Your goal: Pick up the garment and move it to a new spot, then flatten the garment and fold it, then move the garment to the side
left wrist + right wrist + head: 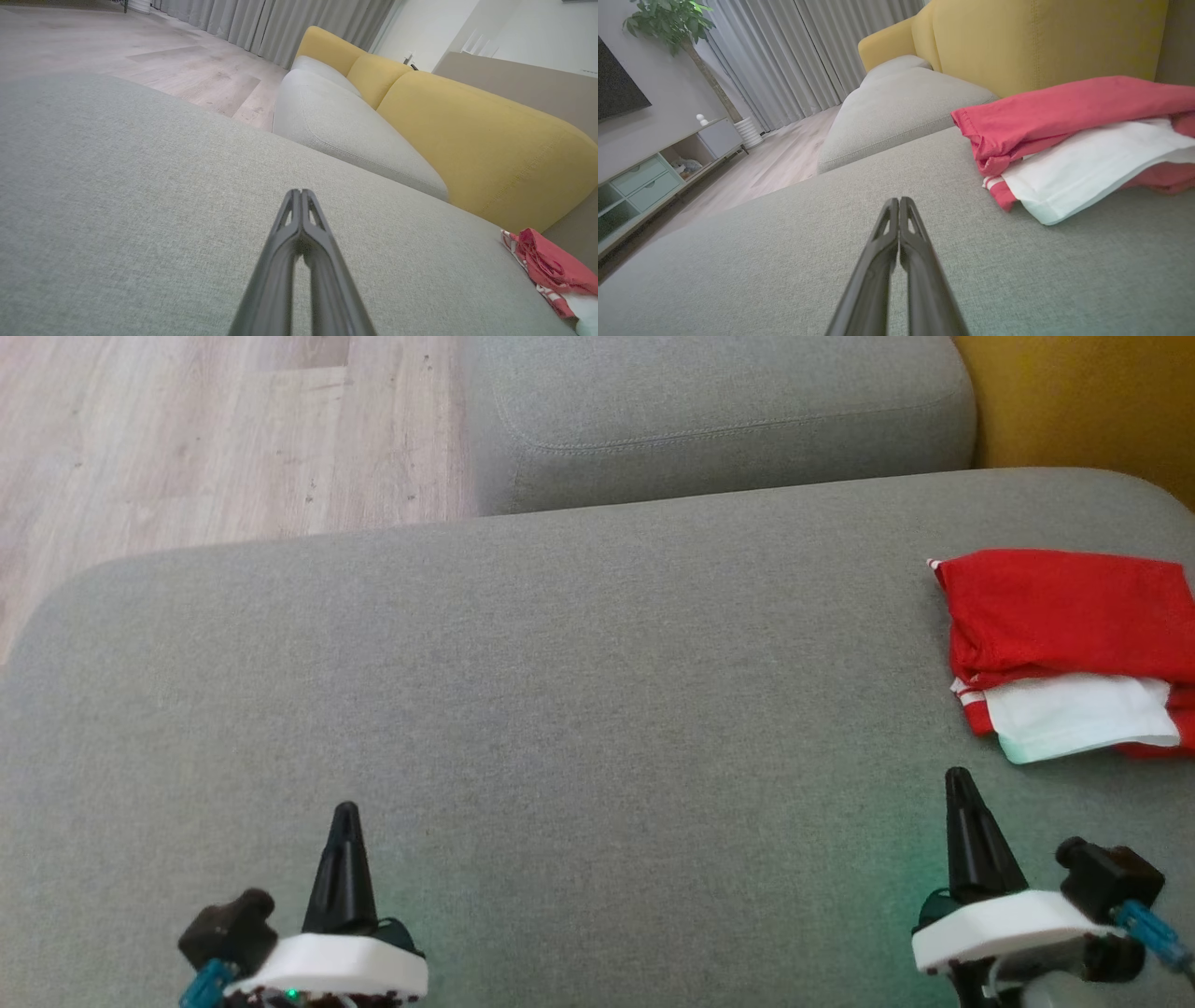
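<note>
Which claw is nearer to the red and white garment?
Right. The right claw is close to the garment, on its near side, not touching; the left claw is far off to its left.

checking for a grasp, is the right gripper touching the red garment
Apart. The head view shows bare grey cushion between the right gripper and the garment.

garment (1064, 616): red and white | state: folded up, red part on top, white part poking out below | place: lay flat on the gray cushion, far on the right side
</note>
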{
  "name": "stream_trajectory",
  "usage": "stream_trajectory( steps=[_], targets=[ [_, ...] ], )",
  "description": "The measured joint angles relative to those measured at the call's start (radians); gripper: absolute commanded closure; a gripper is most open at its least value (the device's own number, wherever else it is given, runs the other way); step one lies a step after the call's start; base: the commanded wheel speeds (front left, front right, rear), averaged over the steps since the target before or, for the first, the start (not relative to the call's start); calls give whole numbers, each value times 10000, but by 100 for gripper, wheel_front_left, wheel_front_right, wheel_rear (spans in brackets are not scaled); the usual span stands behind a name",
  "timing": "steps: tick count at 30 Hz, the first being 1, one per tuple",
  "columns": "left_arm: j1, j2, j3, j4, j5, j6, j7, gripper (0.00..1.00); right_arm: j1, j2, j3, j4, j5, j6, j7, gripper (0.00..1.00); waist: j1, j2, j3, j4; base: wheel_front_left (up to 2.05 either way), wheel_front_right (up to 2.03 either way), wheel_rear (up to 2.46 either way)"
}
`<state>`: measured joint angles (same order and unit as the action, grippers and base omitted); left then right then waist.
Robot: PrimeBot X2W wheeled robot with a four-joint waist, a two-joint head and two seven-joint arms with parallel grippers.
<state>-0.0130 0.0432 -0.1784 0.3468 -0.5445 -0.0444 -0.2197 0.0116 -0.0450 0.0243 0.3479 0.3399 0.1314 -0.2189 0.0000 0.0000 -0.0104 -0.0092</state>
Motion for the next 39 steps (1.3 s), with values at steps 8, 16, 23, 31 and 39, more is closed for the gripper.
stream_trajectory(
  steps=[8,16,23,31,39],
  targets=[
    [-1,0,192,-54,-734,-15,230,100,-1,0,-81,-23,884,0,224,100,0,0,10,7,0,0,0],
    [-5,0,357,-102,-1463,-96,441,100,-8,0,-184,-96,1774,0,443,100,0,0,19,13,0,0,0],
    [-19,0,516,-125,-2109,-173,685,100,-17,0,-270,-125,2562,0,612,100,0,0,28,19,0,0,0],
    [-26,0,694,-205,-2844,-186,886,100,-32,0,-355,-174,3425,0,805,100,0,0,37,25,0,0,0],
    [-34,0,859,-251,-3574,-267,1141,100,-133,0,-454,-209,4312,0,1055,100,0,0,46,31,0,0,0]
  ],
)
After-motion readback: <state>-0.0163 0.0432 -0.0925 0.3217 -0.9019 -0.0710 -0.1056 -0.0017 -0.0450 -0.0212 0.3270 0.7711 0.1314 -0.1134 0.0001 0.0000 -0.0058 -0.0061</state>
